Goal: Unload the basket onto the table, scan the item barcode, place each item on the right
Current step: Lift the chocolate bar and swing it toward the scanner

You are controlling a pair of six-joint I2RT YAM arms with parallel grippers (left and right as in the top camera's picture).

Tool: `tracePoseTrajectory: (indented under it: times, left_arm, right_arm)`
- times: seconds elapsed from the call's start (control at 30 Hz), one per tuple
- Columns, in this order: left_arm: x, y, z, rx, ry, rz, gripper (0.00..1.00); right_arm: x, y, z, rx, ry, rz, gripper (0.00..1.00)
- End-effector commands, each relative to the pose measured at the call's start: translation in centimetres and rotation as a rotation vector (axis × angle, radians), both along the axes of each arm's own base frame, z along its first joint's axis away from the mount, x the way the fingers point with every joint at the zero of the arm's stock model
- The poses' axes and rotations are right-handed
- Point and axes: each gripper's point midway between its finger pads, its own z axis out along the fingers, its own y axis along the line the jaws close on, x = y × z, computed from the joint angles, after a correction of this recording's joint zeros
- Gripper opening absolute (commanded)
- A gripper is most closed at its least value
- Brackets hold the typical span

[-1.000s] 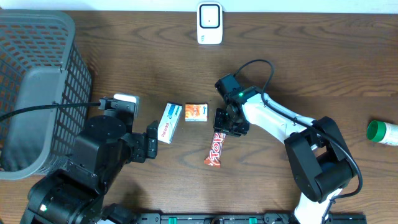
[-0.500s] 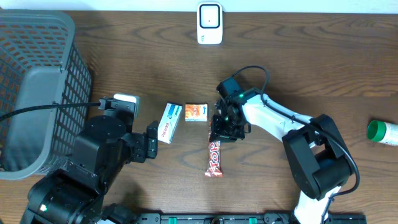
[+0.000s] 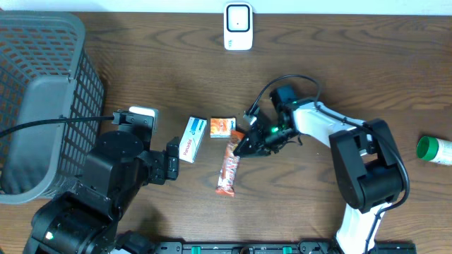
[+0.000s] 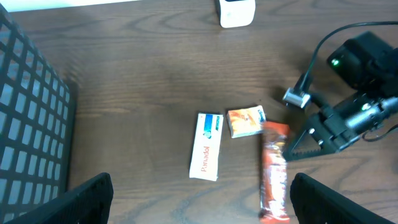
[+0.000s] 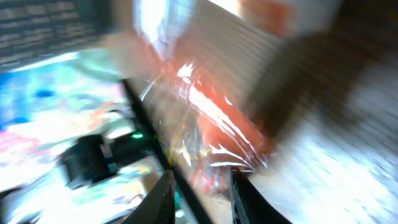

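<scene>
**Overhead:** The scanner [image 3: 238,27] is seen at the far table edge. The candy bar [image 3: 227,166] lies slanted, well short of the scanner on the robot's side. Its end nearer the scanner is at the right gripper [image 3: 244,144] but not yet held. Whether the other end rests on the wood cannot be told. A small orange box [image 3: 222,127] sits between the scanner and the bar, just beside the end at the gripper. A Panadol box [image 3: 191,139] is placed next to it, further to the scanner's left. A basket [image 3: 42,106] is far to the scanner's left and a green-capped bottle [image 3: 432,150] far to its right.

**Left wrist:** The left gripper [image 4: 200,190] is shown with its fingers spread wide and nothing held. It is parked well back from the scanner.

**Right wrist:** The view is heavily blurred. Red wrapper is seen between the fingers [image 5: 163,196], but the jaws are not yet closed on the bar. No barcode can be made out.

**Step:** The grasp is not yet made, and the carry to the scanner is still to come.

**Next:** The bar must be gripped, lifted clear of the orange box and brought up in front of the scanner. The barcode face must be turned toward the scanner window, but which face carries it cannot be told. With only one end gripped, swing or slip should be allowed for.
</scene>
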Motion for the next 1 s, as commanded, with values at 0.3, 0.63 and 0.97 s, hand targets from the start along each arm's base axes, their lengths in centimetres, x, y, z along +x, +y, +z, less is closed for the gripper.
tracePoseTrajectory:
  times: [0.3,0.63,0.97]
  left_arm:
    - [-0.1,0.1,0.2,-0.011,-0.003,0.011,0.92]
    - [-0.1,0.1,0.2,-0.011,-0.003,0.011,0.91]
    - [-0.1,0.1,0.2,-0.011,-0.003,0.011,0.91]
  right_arm:
    - [1.5,-2.0,-1.5,-0.063,-0.084,-0.013,0.49]
    - [0.6,-3.2,-6.8,-0.573,0.009,-0.151,0.73]
    - [-1.0,-0.3,-6.7,-0.857,-0.049,-0.231,0.93]
